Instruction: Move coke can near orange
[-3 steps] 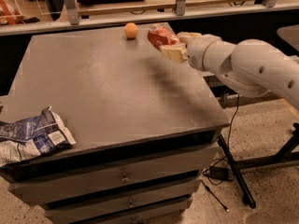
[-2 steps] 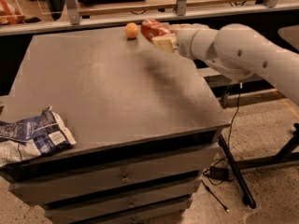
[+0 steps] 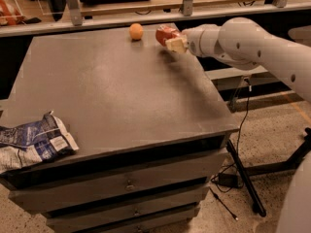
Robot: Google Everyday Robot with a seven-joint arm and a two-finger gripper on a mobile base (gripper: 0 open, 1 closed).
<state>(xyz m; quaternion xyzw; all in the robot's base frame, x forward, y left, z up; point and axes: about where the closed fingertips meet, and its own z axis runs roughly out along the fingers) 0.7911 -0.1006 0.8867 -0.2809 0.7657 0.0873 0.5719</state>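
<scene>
The orange [image 3: 136, 31] sits near the far edge of the grey tabletop [image 3: 116, 91]. The red coke can [image 3: 164, 34] is held in my gripper [image 3: 171, 39], just right of the orange and close above the table's far right part. The gripper is shut on the can, with a cream-coloured finger [image 3: 176, 44] across its near side. My white arm reaches in from the right. A short gap separates the can from the orange.
A blue-and-white foil snack bag [image 3: 34, 142] lies at the table's front left corner, overhanging the edge. The table is a drawer cabinet [image 3: 126, 183]. A shelf rail with metal posts [image 3: 73, 6] runs behind it. Cables and a stand leg [image 3: 245, 176] lie on the floor at right.
My gripper has carried the coke can toward the far edge. The orange and the snack bag have not moved.
</scene>
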